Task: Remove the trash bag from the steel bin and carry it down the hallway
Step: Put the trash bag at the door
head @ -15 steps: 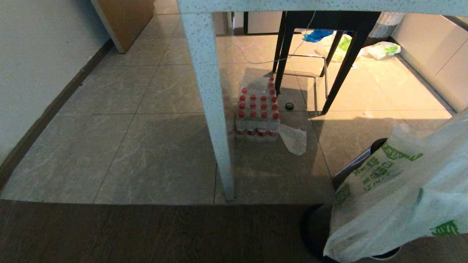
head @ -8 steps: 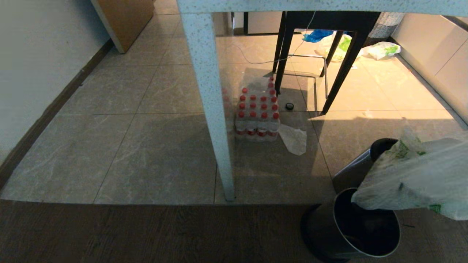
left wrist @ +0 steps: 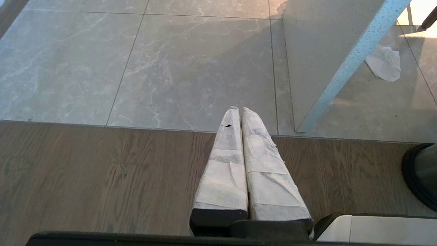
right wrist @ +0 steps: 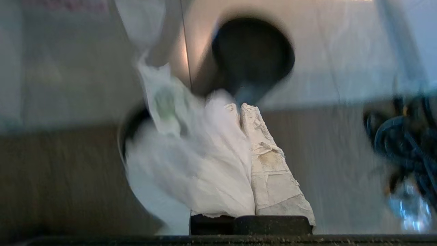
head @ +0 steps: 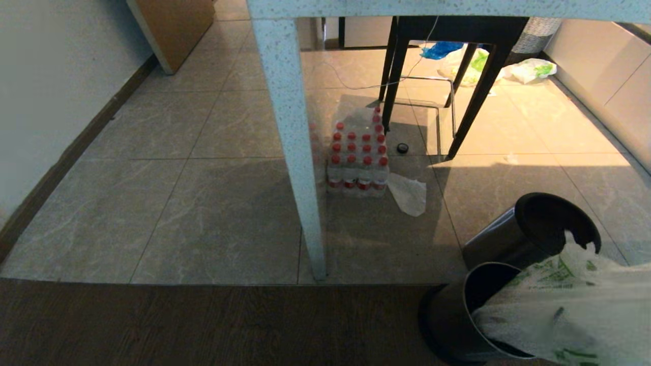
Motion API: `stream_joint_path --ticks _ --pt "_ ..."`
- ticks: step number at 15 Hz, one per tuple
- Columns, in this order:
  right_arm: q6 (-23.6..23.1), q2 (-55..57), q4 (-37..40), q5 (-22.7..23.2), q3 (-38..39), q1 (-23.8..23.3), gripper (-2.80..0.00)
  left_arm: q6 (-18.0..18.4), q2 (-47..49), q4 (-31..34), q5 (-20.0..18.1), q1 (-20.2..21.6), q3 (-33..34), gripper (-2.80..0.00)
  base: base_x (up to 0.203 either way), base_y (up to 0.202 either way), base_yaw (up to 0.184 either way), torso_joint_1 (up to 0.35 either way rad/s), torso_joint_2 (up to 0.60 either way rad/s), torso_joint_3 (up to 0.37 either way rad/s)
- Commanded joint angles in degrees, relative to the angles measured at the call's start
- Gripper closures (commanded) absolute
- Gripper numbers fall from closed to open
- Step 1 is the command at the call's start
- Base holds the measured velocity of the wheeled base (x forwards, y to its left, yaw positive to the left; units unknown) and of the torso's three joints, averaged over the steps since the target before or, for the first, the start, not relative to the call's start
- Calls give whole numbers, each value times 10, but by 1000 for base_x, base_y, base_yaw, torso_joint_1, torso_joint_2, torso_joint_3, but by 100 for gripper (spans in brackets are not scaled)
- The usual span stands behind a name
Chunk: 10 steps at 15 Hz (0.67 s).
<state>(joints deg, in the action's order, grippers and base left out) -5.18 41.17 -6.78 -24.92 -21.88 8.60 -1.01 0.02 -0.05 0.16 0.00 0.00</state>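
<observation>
The floor is the biggest thing in view: glossy grey marbled tiles, giving way to a band of dark wood-grain boards nearest the robot. A white wall with a dark baseboard runs along the left, beside a brown door. A pale speckled table crosses the top of the head view, only its edge and one leg visible. Behind it stand the legs of a black chair, its seat cut off.

The trash bag, thin crinkled white plastic with green print, hangs at the lower right, draped across the mouth of the steel bin; its lower part runs out of the picture. That bin is a dark brushed cylinder, partly cut off and partly hidden by the bag. A second round bin stands just behind it.

The right gripper, fingers wrapped in white tape, is pressed together on a fold of the bag; that view is smeared, so the exact pinch point is hard to make out. The left gripper hangs over the wood boards with its taped fingers pressed together on nothing.

A shrink-wrapped pack of red-capped bottles sits by the table leg, a flat plastic scrap just beside it.
</observation>
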Motion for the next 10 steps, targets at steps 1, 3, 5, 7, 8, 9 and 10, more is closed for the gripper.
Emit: stream_joint_path --ticks 1,3,5,7,8,9,10 --pt "-1 -83 4 22 68 -16 0 0 -1 0 0 0 0 0 0 0 0 0 0 0" --pt "-2 -108 43 98 82 -62 0 0 -1 0 0 0 0 0 0 0 0 0 0 0" --pt "-3 -134 69 130 89 -83 0 0 -1 0 0 0 0 0 0 0 0 0 0 0" --pt "-5 -180 77 152 111 -74 0 0 0 0 0 0 0 0 0 0 0 0 0 0" --pt "-2 -206 74 150 124 -66 0 0 -1 0 0 0 0 0 0 0 0 0 0 0" --pt "0 -234 71 147 139 -61 0 0 -1 0 0 0 0 0 0 0 0 0 0 0" --pt "-2 -263 65 149 164 -61 0 0 -1 0 0 0 0 0 0 0 0 0 0 0"
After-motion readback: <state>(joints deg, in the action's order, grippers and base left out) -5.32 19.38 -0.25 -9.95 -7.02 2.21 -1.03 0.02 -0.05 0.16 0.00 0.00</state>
